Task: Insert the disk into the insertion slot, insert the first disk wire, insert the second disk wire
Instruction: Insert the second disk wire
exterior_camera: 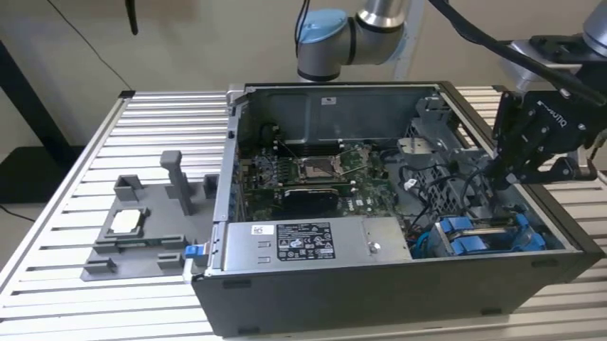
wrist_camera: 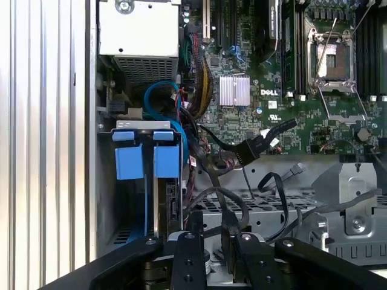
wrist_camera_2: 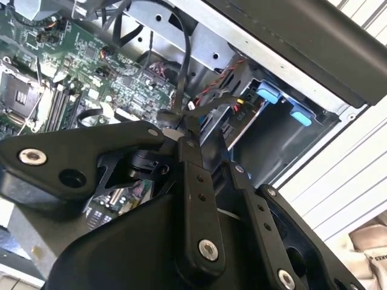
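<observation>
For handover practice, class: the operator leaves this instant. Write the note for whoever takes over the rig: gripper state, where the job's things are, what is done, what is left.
Gripper: low inside the open computer case, beside the slot; part open.
Slot: case corner at the exterior view's right, blue tabs showing.
Wires: one black plug lies loose over the circuit board.
Done: whether the disk sits in the slot cannot be told.
Left: both wires, as far as shows.
</observation>
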`<move>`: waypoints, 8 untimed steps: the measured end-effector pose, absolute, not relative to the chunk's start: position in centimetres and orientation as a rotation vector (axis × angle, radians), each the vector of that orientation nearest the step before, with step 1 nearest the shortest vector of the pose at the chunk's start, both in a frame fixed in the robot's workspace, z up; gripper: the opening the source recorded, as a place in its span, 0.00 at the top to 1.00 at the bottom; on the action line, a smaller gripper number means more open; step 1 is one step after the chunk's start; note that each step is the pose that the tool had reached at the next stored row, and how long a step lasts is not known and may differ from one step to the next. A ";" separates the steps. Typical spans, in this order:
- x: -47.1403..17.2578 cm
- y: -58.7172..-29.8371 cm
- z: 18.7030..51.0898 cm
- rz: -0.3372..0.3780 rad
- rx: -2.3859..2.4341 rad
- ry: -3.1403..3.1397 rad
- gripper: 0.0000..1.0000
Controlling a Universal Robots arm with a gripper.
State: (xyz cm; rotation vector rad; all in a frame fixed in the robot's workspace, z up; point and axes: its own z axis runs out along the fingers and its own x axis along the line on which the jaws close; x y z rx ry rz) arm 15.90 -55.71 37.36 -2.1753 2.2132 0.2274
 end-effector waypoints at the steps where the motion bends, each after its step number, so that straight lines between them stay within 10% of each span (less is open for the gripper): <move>1: 15.9 -55.6 37.5 0.226 -2.175 2.213 0.73; 8: 15.3 -55.0 38.8 0.210 -2.170 2.205 0.73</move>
